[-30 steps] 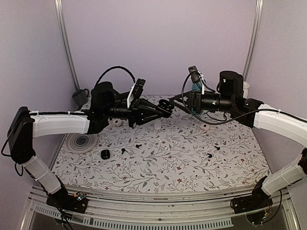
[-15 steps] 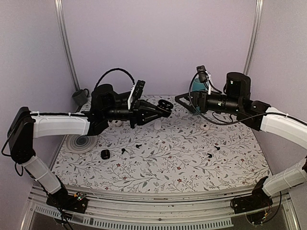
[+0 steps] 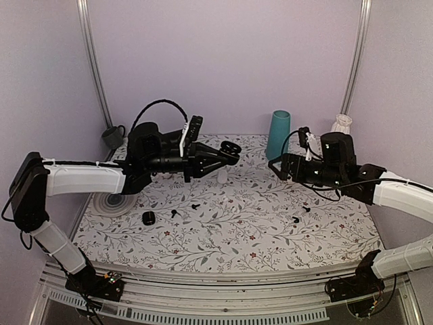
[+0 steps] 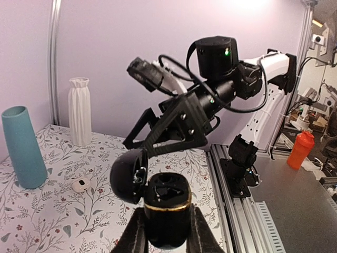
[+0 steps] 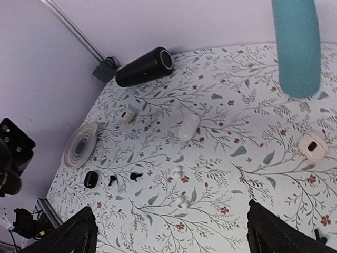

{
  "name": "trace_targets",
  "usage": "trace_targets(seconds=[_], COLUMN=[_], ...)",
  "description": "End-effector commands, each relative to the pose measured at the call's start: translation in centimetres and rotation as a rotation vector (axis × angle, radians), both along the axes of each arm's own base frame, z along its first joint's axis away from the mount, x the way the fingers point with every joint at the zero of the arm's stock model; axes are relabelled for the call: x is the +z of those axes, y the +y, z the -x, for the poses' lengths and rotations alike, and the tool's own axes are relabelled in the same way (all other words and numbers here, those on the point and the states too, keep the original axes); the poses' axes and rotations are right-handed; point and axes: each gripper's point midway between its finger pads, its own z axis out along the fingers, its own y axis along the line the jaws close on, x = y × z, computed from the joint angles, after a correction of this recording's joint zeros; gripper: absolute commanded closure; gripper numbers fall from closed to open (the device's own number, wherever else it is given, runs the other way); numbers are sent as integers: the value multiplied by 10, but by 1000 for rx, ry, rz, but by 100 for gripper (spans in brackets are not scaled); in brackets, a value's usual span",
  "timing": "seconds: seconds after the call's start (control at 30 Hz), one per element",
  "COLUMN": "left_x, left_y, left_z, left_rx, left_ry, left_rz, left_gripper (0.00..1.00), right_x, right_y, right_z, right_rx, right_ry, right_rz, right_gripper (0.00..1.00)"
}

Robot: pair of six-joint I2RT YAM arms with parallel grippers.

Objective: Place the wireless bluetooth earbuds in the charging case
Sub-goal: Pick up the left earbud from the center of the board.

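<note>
Lilac walls [image 3: 223,61] enclose a floral table [image 3: 250,227] scattered with earbuds [image 3: 195,205].

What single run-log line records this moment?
left gripper: shut on black charging case, lid open | right gripper: open, empty | black earbuds: loose on table

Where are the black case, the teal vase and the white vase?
black case [image 4: 167,211], left wrist view, its front body.
teal vase [image 3: 278,135], top view, its middle.
white vase [image 4: 80,113], left wrist view, its ribbed side.
</note>
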Motion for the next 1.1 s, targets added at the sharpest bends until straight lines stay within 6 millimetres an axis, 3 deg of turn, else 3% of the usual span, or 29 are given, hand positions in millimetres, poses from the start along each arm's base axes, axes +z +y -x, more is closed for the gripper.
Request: trace_targets(seconds=[0.0, 0.17, 0.4, 0.67, 1.07], left_x=[15, 15, 17, 17, 18], left_y=[7, 11, 16, 16, 19], left_z=[-2, -6, -6, -6, -4], left_rx=[39, 74, 84, 71, 69], left_ry=[-41, -36, -45, -38, -32], left_rz=[18, 13, 5, -2, -9], left_gripper=[100, 100, 100, 100, 100], right_x=[-50, -109, -160, -183, -205], right_y=[-52, -89, -127, -138, -130], right_z=[-4, 5, 6, -12, -44], right_rx=[-245, -384, -472, -455, -398], right_ry=[174, 362, 482, 480, 471], right_rz=[60, 73, 106, 27, 52], right_gripper=[1, 1, 10, 12, 14])
